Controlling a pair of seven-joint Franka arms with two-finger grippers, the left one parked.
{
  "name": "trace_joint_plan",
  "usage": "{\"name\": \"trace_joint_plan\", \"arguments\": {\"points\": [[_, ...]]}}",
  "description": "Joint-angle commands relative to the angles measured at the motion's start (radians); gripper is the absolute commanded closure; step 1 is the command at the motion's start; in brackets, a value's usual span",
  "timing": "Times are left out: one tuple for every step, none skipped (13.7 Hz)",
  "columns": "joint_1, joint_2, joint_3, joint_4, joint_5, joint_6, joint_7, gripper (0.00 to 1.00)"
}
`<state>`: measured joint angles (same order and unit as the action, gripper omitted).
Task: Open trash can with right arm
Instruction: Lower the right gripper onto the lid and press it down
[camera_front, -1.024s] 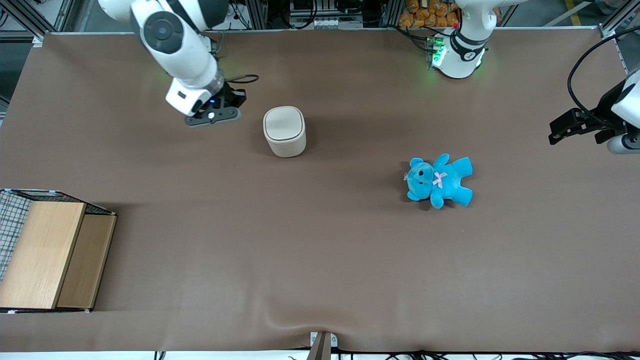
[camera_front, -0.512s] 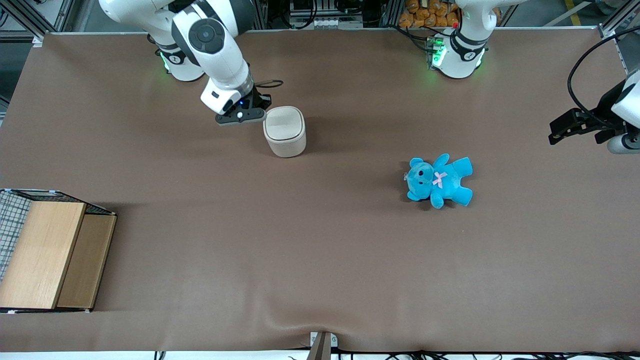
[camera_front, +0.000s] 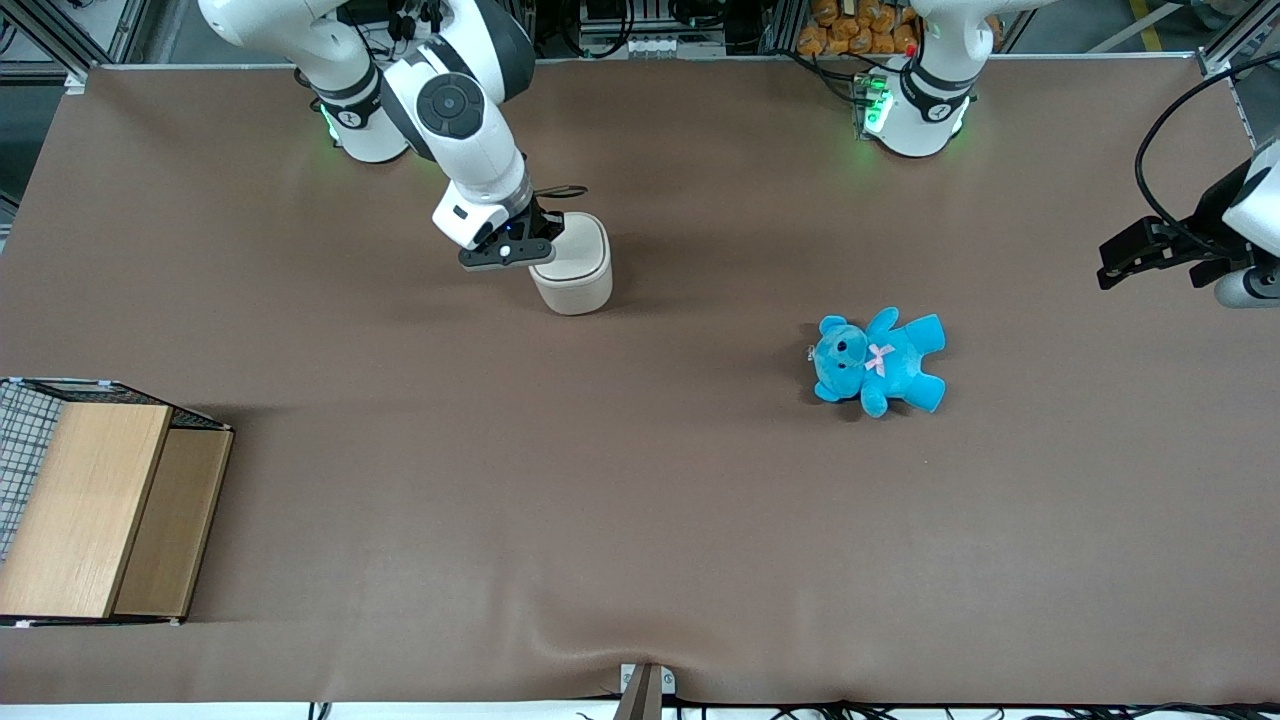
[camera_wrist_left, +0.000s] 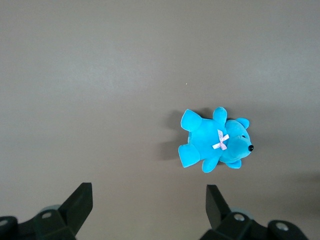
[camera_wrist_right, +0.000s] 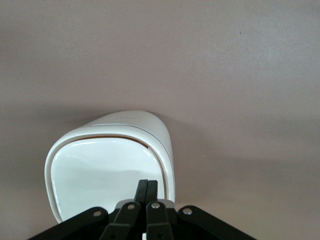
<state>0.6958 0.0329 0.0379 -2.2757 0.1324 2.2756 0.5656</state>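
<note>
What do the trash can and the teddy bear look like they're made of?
Trash can: probably smooth glossy plastic, since its closed cream lid reflects light; the pincer, fingers shut, hangs above its edge. Teddy bear: apparently soft blue plush with a fuzzy outline and a small pink ribbon bow.

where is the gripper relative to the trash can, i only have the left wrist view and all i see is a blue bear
Observer: The gripper is over the edge of the trash can that faces the working arm's end of the table, as the front view shows.
Operator: fingers open or shut
Observer: Shut. In the right wrist view the two fingers are pressed together just above the lid.
Operator: lid up yet
Observer: No, the lid lies flat inside the rim; only a thin seam shows along its edge.
Operator: bear in the way
Observer: No. The teddy bear lies apart from the can, toward the parked arm's end and nearer the front camera.
</note>
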Motion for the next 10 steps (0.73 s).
{"name": "trace_joint_plan", "arguments": {"points": [[0.022, -0.005, -0.009, -0.022, 0.004, 0.027, 0.039, 1.0], [0.03, 0.002, -0.009, -0.027, 0.004, 0.03, 0.046, 1.0], [0.036, 0.005, -0.009, -0.028, 0.004, 0.039, 0.048, 1.0], [0.044, 0.009, -0.009, -0.034, 0.004, 0.05, 0.062, 1.0], [0.045, 0.016, -0.009, -0.036, 0.004, 0.051, 0.068, 1.0], [0.048, 0.018, -0.009, -0.036, 0.003, 0.051, 0.068, 1.0], [0.053, 0.018, -0.009, -0.038, 0.003, 0.051, 0.068, 1.0], [0.053, 0.019, -0.009, -0.038, 0.003, 0.051, 0.069, 1.0], [0.053, 0.021, -0.009, -0.038, 0.003, 0.051, 0.071, 1.0], [0.053, 0.027, -0.009, -0.038, 0.0, 0.053, 0.076, 1.0]]}}
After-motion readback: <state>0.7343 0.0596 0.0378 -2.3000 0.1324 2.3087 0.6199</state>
